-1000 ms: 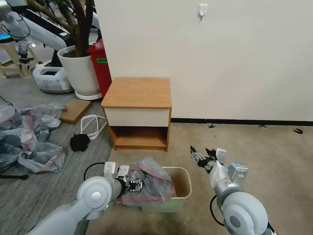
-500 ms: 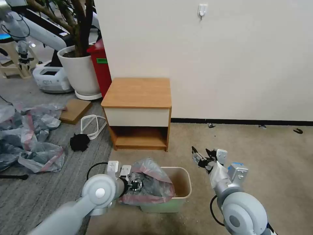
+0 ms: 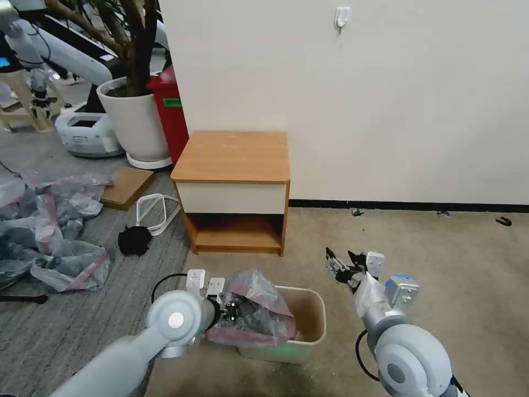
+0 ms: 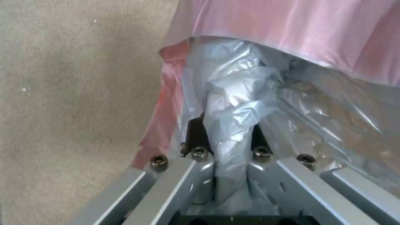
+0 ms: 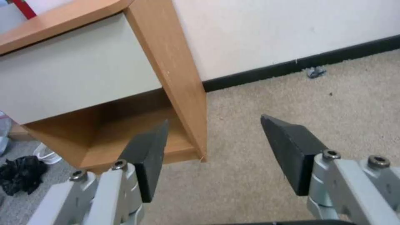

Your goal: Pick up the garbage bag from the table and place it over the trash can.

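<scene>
The garbage bag (image 3: 256, 309), thin grey plastic with a pink band, lies bunched over the left half of the beige trash can (image 3: 309, 317) on the carpet. My left gripper (image 3: 231, 312) is shut on a twisted fold of the bag (image 4: 233, 122), its black pads pinching the film on both sides. The right half of the can's mouth is uncovered. The table (image 3: 234, 160), a light-wood nightstand with a white drawer, stands behind the can with a bare top. My right gripper (image 3: 340, 266) hovers open to the right of the can, facing the nightstand's corner (image 5: 175, 75).
A heap of grey-and-pink bags (image 3: 49, 231) lies on the grey carpet at the left, with a black clump (image 3: 134, 240) and a white loop (image 3: 157, 212) near it. A white plant pot (image 3: 135, 118) and red bin (image 3: 171, 113) stand behind the nightstand. Beige carpet at right is open.
My left arm has shifted right and slightly away from me, carrying the bag with it; the trash can has slid a little along. The right arm has barely moved.
</scene>
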### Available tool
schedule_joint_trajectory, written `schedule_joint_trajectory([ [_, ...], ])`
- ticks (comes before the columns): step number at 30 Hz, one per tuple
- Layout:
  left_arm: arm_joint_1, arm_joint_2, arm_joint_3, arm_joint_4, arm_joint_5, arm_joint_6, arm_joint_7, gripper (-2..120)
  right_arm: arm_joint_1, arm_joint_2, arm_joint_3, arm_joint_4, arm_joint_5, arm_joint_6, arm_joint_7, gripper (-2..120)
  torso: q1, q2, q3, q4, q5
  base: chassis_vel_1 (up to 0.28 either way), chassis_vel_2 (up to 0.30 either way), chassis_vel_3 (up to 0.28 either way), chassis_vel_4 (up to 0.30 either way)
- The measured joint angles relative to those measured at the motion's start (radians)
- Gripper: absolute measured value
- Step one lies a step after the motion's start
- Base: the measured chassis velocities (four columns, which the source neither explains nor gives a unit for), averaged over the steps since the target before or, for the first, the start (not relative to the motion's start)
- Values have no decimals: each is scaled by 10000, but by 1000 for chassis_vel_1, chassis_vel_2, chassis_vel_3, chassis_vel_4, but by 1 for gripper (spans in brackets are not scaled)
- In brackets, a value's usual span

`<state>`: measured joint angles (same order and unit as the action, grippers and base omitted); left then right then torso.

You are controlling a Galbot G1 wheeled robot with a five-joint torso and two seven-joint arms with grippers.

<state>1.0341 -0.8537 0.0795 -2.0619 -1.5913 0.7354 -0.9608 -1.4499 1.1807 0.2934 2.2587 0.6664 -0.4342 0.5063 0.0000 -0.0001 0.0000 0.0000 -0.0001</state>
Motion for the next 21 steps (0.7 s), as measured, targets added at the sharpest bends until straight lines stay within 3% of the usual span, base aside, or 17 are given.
schedule_joint_trajectory([
  [8, 23, -44, -422, 42, 536, 3, 509, 4, 68, -730, 197, 321, 73, 514, -794, 67, 0, 0, 1, 0, 2, 0, 0, 0, 0],
  [13, -118, 6, -666, -7, 687, 3, 796, 4, 116, -1888, 33, 611, -298, 1094, -2502, 80, 0, 0, 0, 0, 2, 0, 0, 0, 0],
  [14, -155, 29, -697, -47, 750, 3, 859, 4, 148, -2348, -174, 658, -734, 1402, -3325, 84, 0, 0, 0, 1, 2, 0, 0, 0, 0],
  [15, -155, 29, -697, -47, 750, 3, 859, 4, 148, -2348, -174, 658, -734, 1402, -3325, 84, 0, 0, 0, 1, 2, 0, 0, 0, 0],
  [18, -180, 108, -751, -216, 817, 3, 924, 4, 293, -3150, -653, 590, -2119, 2042, -4889, 89, 0, 0, 0, 0, 1, 0, 0, 0, 0],
  [21, -180, 134, -755, -264, 827, 3, 925, 4, 413, -3370, -920, 564, -2486, 2146, -5172, 89, 0, 0, 0, -1, 2, 0, 0, 0, 0],
])
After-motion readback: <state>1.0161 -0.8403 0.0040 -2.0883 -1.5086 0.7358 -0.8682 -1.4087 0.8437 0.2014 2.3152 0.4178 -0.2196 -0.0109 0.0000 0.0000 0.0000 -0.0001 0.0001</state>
